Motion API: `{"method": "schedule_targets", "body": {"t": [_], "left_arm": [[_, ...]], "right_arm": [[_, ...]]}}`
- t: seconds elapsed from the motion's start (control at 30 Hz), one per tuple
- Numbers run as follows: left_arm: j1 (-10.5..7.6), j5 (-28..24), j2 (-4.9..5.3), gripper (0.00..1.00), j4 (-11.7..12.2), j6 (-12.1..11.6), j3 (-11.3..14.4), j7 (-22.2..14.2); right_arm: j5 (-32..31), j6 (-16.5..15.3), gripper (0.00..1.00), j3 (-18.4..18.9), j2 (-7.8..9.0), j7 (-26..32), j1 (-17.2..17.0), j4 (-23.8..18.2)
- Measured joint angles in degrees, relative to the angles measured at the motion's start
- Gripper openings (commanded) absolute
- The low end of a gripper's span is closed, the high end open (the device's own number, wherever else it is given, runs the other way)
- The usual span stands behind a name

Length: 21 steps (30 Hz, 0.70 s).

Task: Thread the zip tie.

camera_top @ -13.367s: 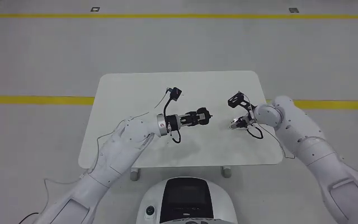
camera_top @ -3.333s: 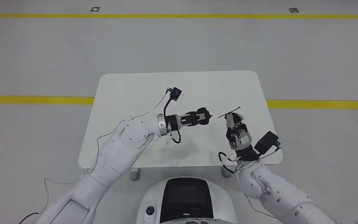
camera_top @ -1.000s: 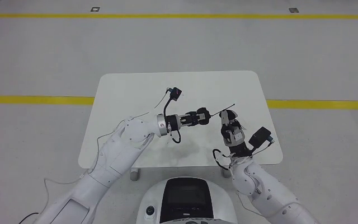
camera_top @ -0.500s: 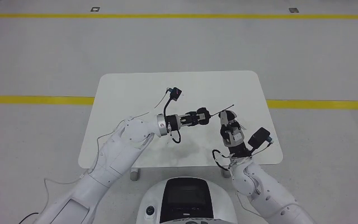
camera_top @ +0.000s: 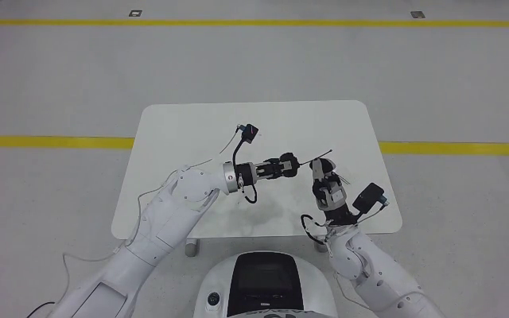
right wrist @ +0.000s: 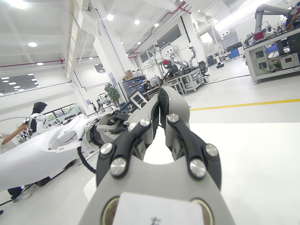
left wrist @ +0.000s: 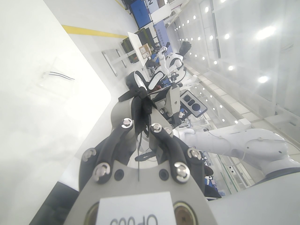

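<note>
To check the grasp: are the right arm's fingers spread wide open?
No, the right fingers are pressed together at their tips.

The zip tie [camera_top: 320,153] is a thin, straight black strip held above the worktop [camera_top: 199,151], just right of the frame's centre and slanting up to the right. The right gripper [camera_top: 317,163] pinches it near its middle, and its lower end meets the left gripper [camera_top: 294,164].

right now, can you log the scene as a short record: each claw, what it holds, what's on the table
left claw: shut on a black strap, over the table
right claw: shut on a thin black zip tie
layout: claws close together, one end of the tie reaching toward the left claw
threaded: cannot tell
on table: clear bag with thin black ties inside
</note>
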Motion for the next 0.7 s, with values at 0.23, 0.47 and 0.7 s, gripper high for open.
{"method": "schedule_targets", "body": {"t": [0.23, 0.47, 0.7], "left_arm": [[0.00, 0.00, 0.00, 0.00, 0.00, 0.00, 0.00, 0.00], [0.00, 0.00, 0.00, 0.00, 0.00, 0.00, 0.00, 0.00], [0.00, 0.00, 0.00, 0.00, 0.00, 0.00, 0.00, 0.00]], "right_arm": [[-0.99, -0.87, 0.00, 0.72, -0.52, 0.66, -0.52, -0.08], [-1.80, -1.64, 0.00, 1.22, -1.08, 1.68, -0.79, 0.08], [-2.47, -2.35, 0.00, 1.79, -1.59, 2.09, -1.08, 0.28]]}}
